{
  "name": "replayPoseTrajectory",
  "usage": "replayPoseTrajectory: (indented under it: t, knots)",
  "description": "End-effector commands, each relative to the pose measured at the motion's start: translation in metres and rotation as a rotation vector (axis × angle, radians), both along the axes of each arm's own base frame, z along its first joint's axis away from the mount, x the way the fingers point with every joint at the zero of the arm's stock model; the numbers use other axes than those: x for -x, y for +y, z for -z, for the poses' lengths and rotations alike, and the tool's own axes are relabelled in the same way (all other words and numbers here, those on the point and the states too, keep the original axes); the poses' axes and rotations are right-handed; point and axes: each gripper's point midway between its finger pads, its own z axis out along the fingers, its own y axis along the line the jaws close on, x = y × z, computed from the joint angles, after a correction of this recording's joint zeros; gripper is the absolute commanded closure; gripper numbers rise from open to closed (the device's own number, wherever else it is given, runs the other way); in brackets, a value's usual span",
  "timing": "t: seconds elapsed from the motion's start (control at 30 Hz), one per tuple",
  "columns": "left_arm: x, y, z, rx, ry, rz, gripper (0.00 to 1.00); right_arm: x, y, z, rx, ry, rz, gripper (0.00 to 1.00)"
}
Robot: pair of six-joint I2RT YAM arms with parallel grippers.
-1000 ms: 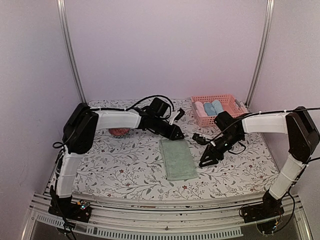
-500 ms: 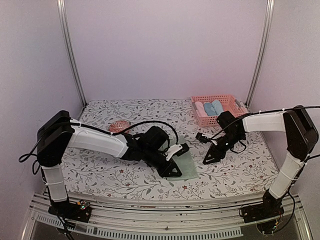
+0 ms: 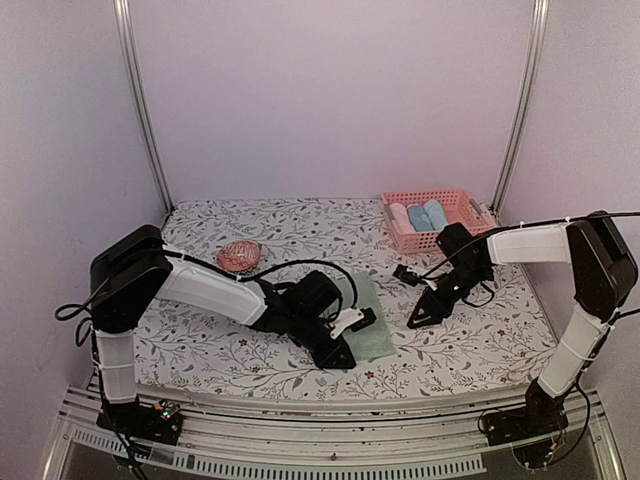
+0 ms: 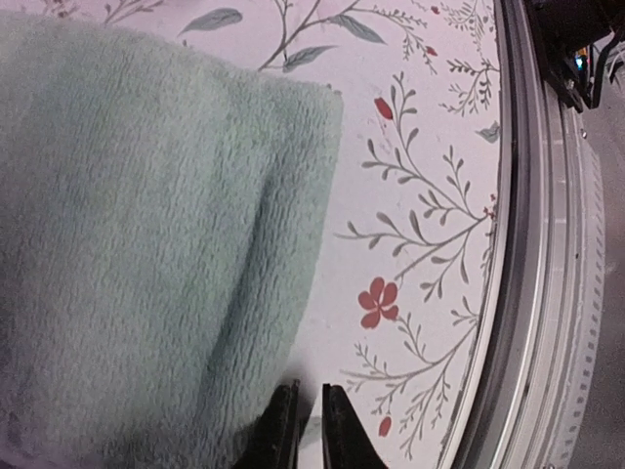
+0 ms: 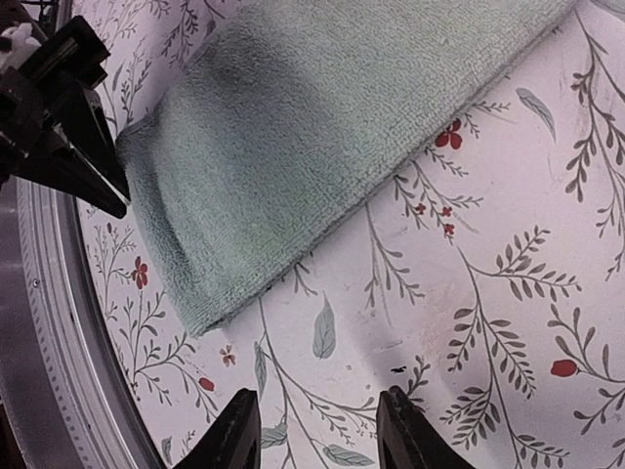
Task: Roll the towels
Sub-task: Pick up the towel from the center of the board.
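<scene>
A pale green towel point(image 3: 368, 322) lies flat and folded lengthwise on the flowered tablecloth, near the front middle. The left wrist view has the towel point(image 4: 146, 244) filling its left side. My left gripper point(image 3: 342, 357) is down at its near end. The jaws point(image 4: 310, 410) stand almost together, a thin slit between the tips, right at the cloth's edge; no cloth shows in the slit. From the right wrist view the towel point(image 5: 322, 127) shows with the left gripper point(image 5: 119, 200) touching its end. My right gripper point(image 3: 418, 320) hovers open over bare tablecloth right of the towel, empty point(image 5: 317, 435). Light blue rolled towels point(image 3: 428, 215) sit in the basket.
A pink plastic basket point(image 3: 462, 205) stands at the back right with rolled cloths inside. A reddish round object point(image 3: 238, 255) lies at the left rear. The table's metal front rail point(image 4: 532, 293) runs close to the towel's near end.
My left arm swung from the towel's far end to its near end and its jaws narrowed. The right gripper shifted only slightly and stayed open.
</scene>
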Motion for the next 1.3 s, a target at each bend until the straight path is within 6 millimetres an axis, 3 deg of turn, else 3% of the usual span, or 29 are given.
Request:
replayPoseTrajectory:
  t: [0.0,0.1,0.23,0.3,0.43,0.63,0.7,0.77,0.87,1.13,1.27]
  knots:
    - [0.006,0.016,-0.031,0.024,-0.059,0.019,0.84,0.017,0.013,-0.028,-0.111,-0.05,-0.095,0.58]
    - [0.001,0.021,-0.05,0.062,-0.143,0.015,0.73,0.022,0.018,-0.037,-0.121,-0.138,-0.16,0.58]
    - [-0.023,0.03,-0.054,0.019,-0.32,-0.048,0.55,0.021,0.023,-0.04,-0.13,-0.147,-0.163,0.58]
    - [-0.028,0.027,-0.055,0.007,-0.374,-0.035,0.52,0.021,0.023,-0.036,-0.124,-0.13,-0.158,0.59]
    - [-0.023,0.013,-0.05,0.006,-0.393,0.05,0.53,0.023,0.023,-0.03,-0.118,-0.097,-0.156,0.59]
    - [-0.002,0.002,-0.02,-0.017,-0.316,0.157,0.58,0.023,0.023,-0.027,-0.11,-0.09,-0.157,0.6]
    - [0.004,0.002,-0.012,-0.033,-0.308,0.177,0.59,0.023,0.022,-0.025,-0.106,-0.083,-0.156,0.6]
    - [0.009,0.009,0.014,-0.092,-0.285,0.191,0.6,0.024,0.022,-0.023,-0.102,-0.076,-0.158,0.6]
    - [0.01,0.014,0.027,-0.135,-0.281,0.191,0.62,0.024,0.022,-0.02,-0.099,-0.066,-0.159,0.6]
    - [0.01,0.02,0.038,-0.182,-0.338,0.194,0.59,0.027,0.024,-0.016,-0.096,-0.05,-0.17,0.6]
    - [0.009,0.023,0.045,-0.23,-0.405,0.198,0.65,0.028,0.024,-0.015,-0.096,-0.047,-0.171,0.61]
